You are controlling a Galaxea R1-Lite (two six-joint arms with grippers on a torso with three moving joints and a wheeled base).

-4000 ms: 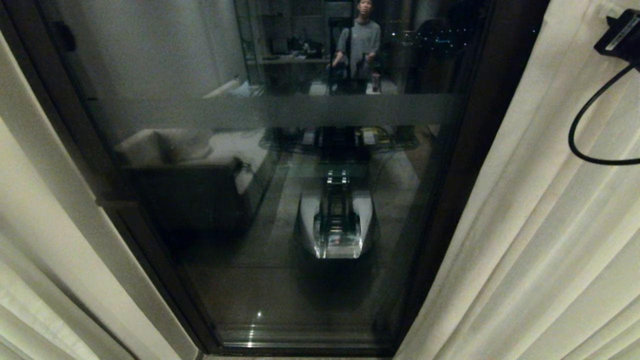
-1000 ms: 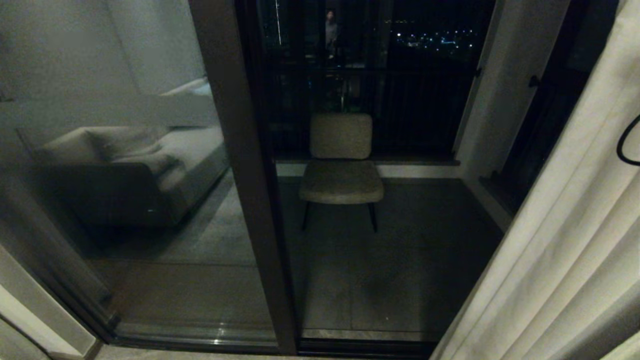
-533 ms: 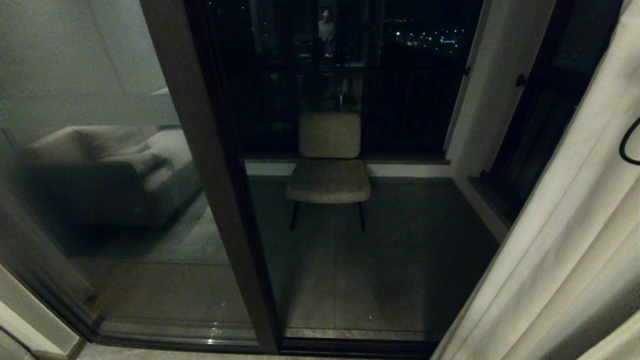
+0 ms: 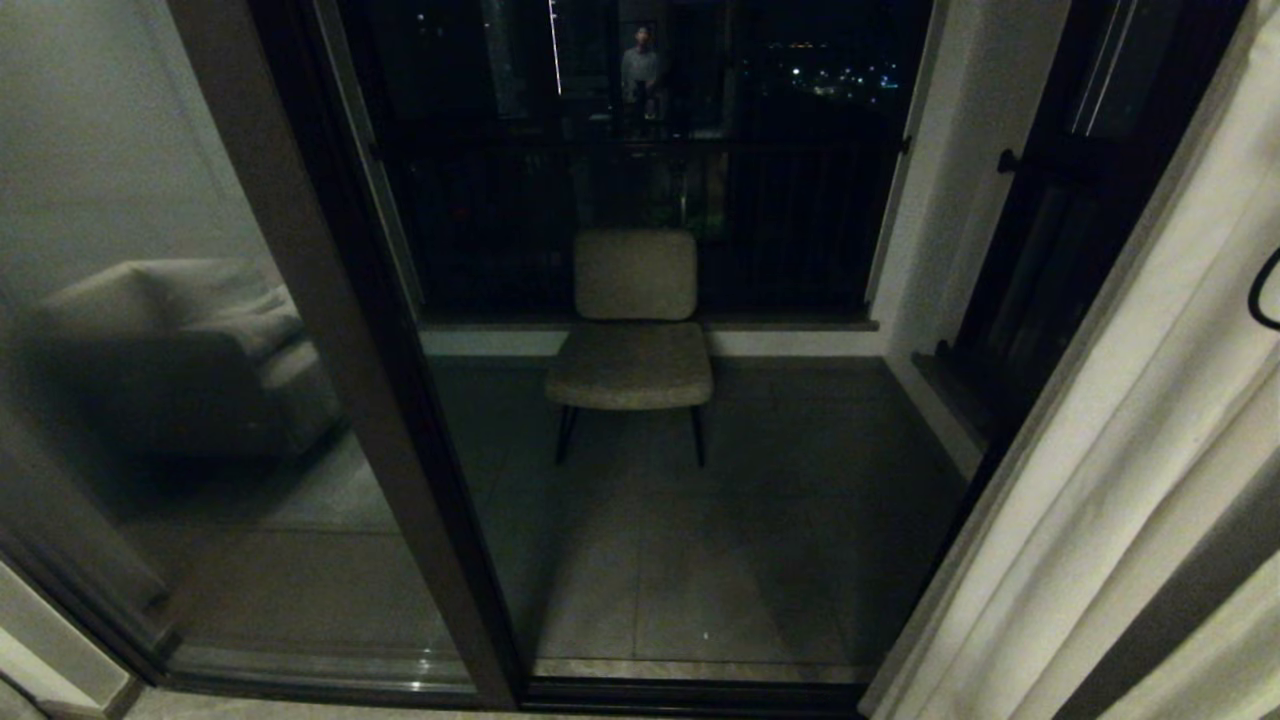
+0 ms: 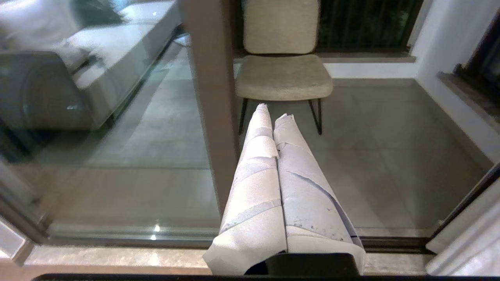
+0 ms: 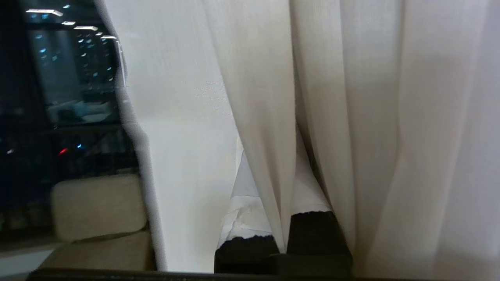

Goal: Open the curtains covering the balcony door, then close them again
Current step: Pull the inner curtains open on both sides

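Before me I count one curtain panel [image 4: 1130, 480] drawn to my right, one balcony door [image 4: 330, 330] with its dark frame post, and one cushioned chair [image 4: 632, 330] out on the balcony. One sofa [image 4: 180, 350] shows in the glass, and one person's reflection [image 4: 640, 70] stands far off. I have two end effectors: my left end effector [image 5: 273, 111] and my right end effector [image 6: 273, 171].

Left gripper [image 5: 273, 111]: two long tapered fingers [image 5: 254, 187] wrapped in pale grey-white tape, visible seams, torn edges, a few dark specks, black mount at the base. Right gripper [image 6: 281, 183]: same pale tape on the fingers [image 6: 240, 210], ragged where it ends over black bases. Black cable loop [image 4: 1262, 292] at right edge, head view.
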